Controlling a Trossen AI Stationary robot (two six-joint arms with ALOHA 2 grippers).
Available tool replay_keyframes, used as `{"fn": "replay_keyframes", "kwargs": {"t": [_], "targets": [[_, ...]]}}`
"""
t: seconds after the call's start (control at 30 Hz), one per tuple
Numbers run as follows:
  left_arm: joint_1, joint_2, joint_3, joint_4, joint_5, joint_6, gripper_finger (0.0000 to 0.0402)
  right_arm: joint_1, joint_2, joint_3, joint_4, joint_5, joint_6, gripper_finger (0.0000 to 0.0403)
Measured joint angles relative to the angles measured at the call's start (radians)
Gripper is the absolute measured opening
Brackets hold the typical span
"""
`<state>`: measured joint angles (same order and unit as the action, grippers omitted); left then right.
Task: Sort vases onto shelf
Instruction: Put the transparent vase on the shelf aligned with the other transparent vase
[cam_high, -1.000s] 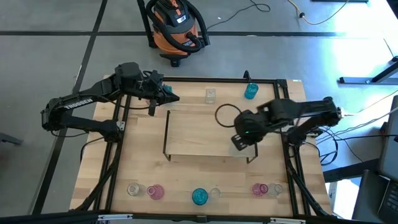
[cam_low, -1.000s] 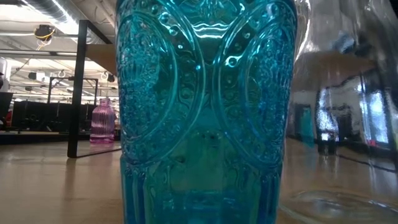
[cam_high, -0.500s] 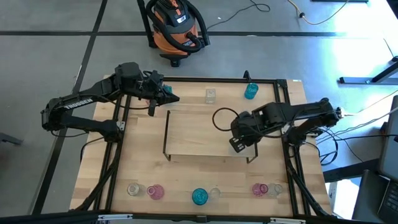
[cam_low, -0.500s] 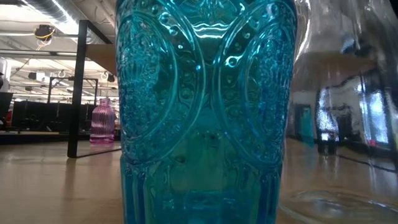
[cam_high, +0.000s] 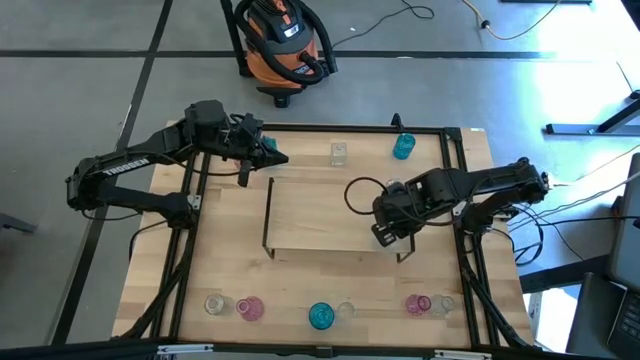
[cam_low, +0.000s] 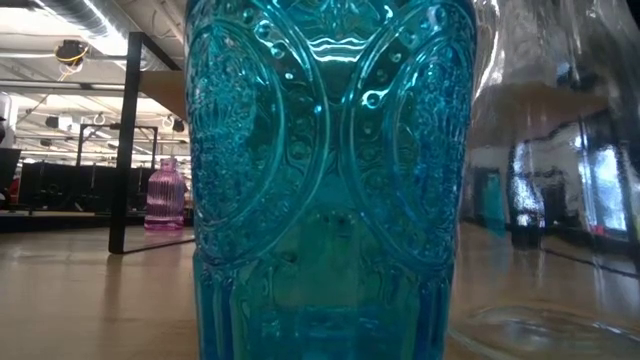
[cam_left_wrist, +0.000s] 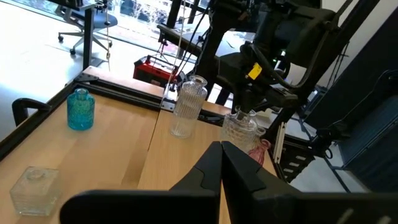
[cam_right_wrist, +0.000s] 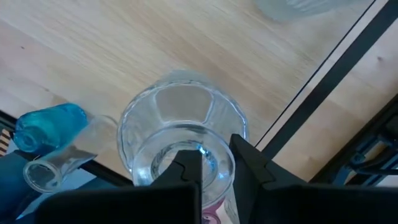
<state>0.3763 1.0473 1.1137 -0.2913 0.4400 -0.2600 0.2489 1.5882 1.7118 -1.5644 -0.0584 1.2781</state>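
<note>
While the left gripper (cam_high: 268, 151) is waiting closed, the right gripper (cam_right_wrist: 214, 163) is pinching a clear vase (cam_right_wrist: 180, 134) at the shelf's (cam_high: 320, 215) right end; release needs it standing.

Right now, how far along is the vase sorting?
Early. Done: almost nothing, as the shelf looks mostly bare from above. In hand: the right gripper has its jaws on the rim of a clear vase at the shelf's right end. The left gripper waits shut near the far edge. Left: six near-edge vases and three far-edge vases.
</note>
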Motion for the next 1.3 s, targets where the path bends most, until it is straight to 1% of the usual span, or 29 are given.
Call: {"fn": "replay_keyframes", "kwargs": {"t": [0.1, 0.37, 0.53, 0.77, 1.07, 1.17, 1.3], "targets": [[0.000, 0.000, 0.000, 0.000, 0.000, 0.000, 0.0000, 0.000, -0.003, -0.001, -0.004, 0.007, 0.006, 0.0040], [0.000, 0.000, 0.000, 0.000, 0.000, 0.000, 0.0000, -0.001, -0.008, -0.002, -0.013, 0.040, 0.032, 0.0082], [0.000, 0.000, 0.000, 0.000, 0.000, 0.000, 0.0000, -0.001, -0.008, -0.001, -0.011, 0.036, 0.043, 0.0091], [0.000, 0.000, 0.000, 0.000, 0.004, 0.001, 0.0000, -0.001, -0.008, 0.068, -0.010, 0.051, 0.046, 0.0092], [0.000, 0.000, 0.000, 0.000, 0.004, 0.001, 0.0000, -0.001, -0.008, 0.111, -0.008, 0.053, 0.082, 0.0091], [0.000, 0.000, 0.000, 0.000, 0.004, 0.007, 0.0000, -0.001, -0.008, 0.134, -0.007, 0.076, 0.096, 0.0079], [0.000, 0.000, 0.000, 0.000, 0.021, 0.007, 0.0000, 0.000, -0.008, 0.180, -0.008, 0.099, 0.105, 0.0048]]}}
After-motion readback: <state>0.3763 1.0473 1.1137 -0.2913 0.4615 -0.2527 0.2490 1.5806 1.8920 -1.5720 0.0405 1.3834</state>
